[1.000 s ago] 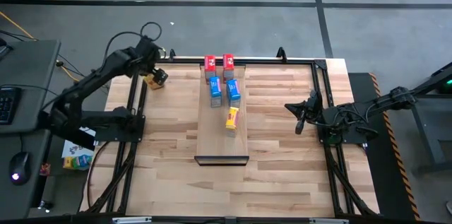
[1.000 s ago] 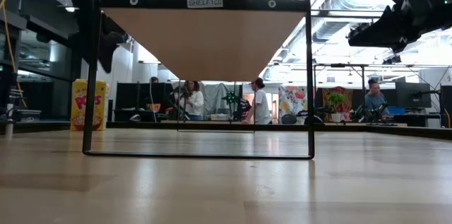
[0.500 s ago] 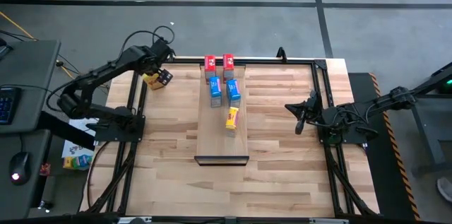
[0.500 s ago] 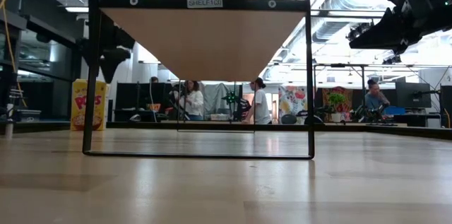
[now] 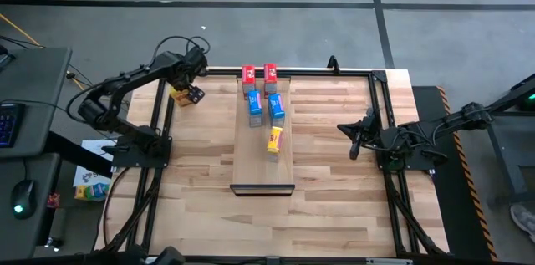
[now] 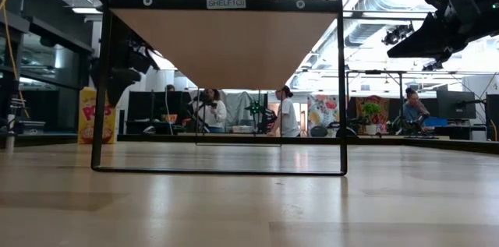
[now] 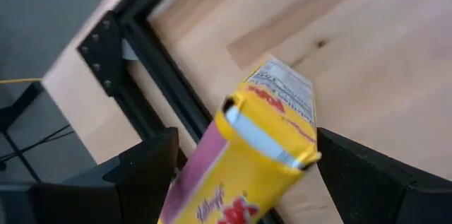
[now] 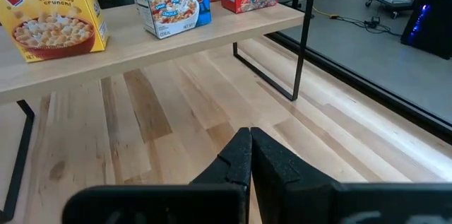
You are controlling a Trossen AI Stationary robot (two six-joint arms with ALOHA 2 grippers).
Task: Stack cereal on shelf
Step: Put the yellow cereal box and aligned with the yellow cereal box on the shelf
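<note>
A yellow cereal box [image 5: 178,95] stands upright on its bottom end on the table's far left corner, beside the dark frame rail. My left gripper [image 5: 191,93] hangs over it, pointing steeply down and open, one finger [image 7: 145,174] on each side of the box's top end [image 7: 272,114]. The shelf [image 5: 263,160] lies across the table's middle and carries two red boxes [image 5: 259,73], two blue boxes [image 5: 265,105] and one yellow box [image 5: 274,140]. My right gripper [image 8: 251,146] hovers shut above the table's right side, holding nothing. My left gripper straddles the yellow box's top end [image 7: 296,146] with its open fingers, coming from above and slanting down. I cannot tell whether either finger touches the box. The box stands on the table.
The shelf's dark wire legs [image 6: 341,83] and its dark lip [image 5: 262,188] rise off the tabletop. A black frame rail [image 7: 162,75] runs close behind the yellow box. Bare tabletop [image 5: 334,206] lies toward the near edge. People stand in the room beyond the table [image 6: 284,114].
My left gripper has come down over the yellow box at the far left corner and tipped more steeply downward, staying open. The box has kept its place.
</note>
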